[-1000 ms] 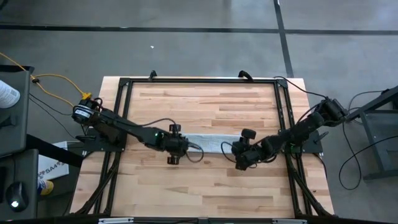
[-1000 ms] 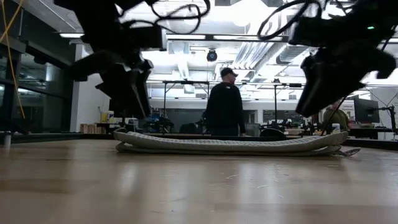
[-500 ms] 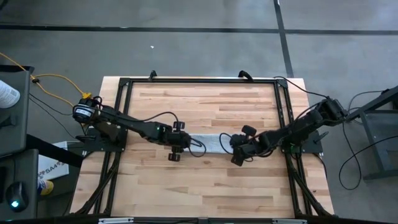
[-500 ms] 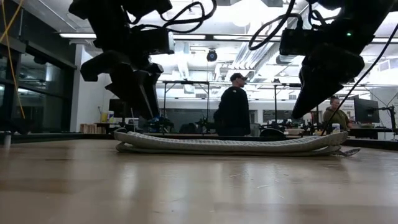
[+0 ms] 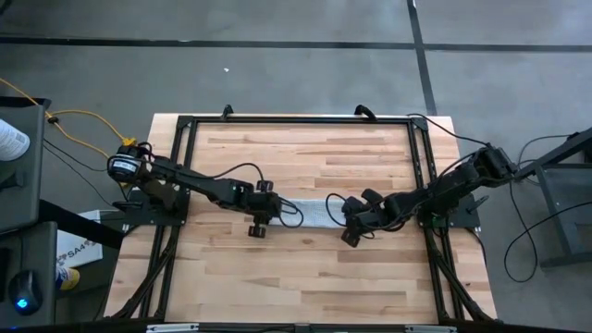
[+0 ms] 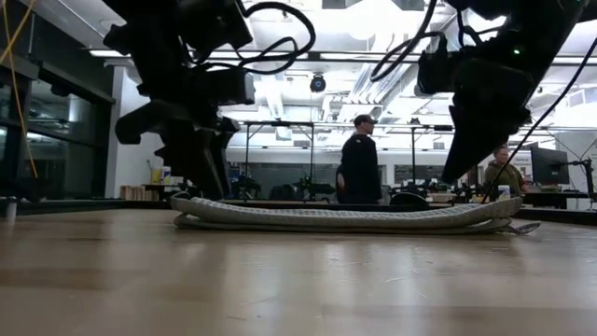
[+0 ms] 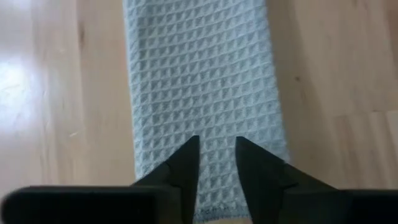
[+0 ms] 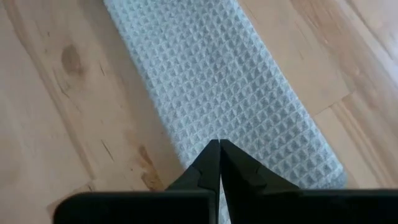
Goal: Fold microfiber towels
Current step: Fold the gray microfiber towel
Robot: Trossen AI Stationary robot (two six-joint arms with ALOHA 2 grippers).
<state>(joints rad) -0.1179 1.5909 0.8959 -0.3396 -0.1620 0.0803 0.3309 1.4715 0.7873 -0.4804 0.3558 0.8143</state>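
Note:
The light grey microfiber towel (image 5: 310, 213) lies folded into a narrow strip across the table's middle, flat on the wood (image 6: 345, 217). My left gripper (image 7: 217, 146) slants down over the strip's left end (image 7: 199, 74), open by a narrow gap with flat cloth showing between the fingers. My right gripper (image 8: 219, 146) is shut, slanting down over the strip's right end (image 8: 230, 81). In the low view my right gripper (image 6: 452, 173) stands a little above the towel. My left gripper reaches down to the top of the towel's left end (image 6: 201, 201), slanting from above with its fingers along the strip. Whether the fingertips (image 7: 186, 155) touch the cloth I cannot tell.
A black frame (image 5: 185, 125) runs around the wooden table top. Bare wood lies near and far of the strip. Beyond the table a person (image 6: 359, 159) stands in the room.
My left gripper has moved a little toward the far edge and down onto the strip's left end. My right gripper has shifted toward the strip's right end, rolled about its own line and shut. The towel has stayed flat.

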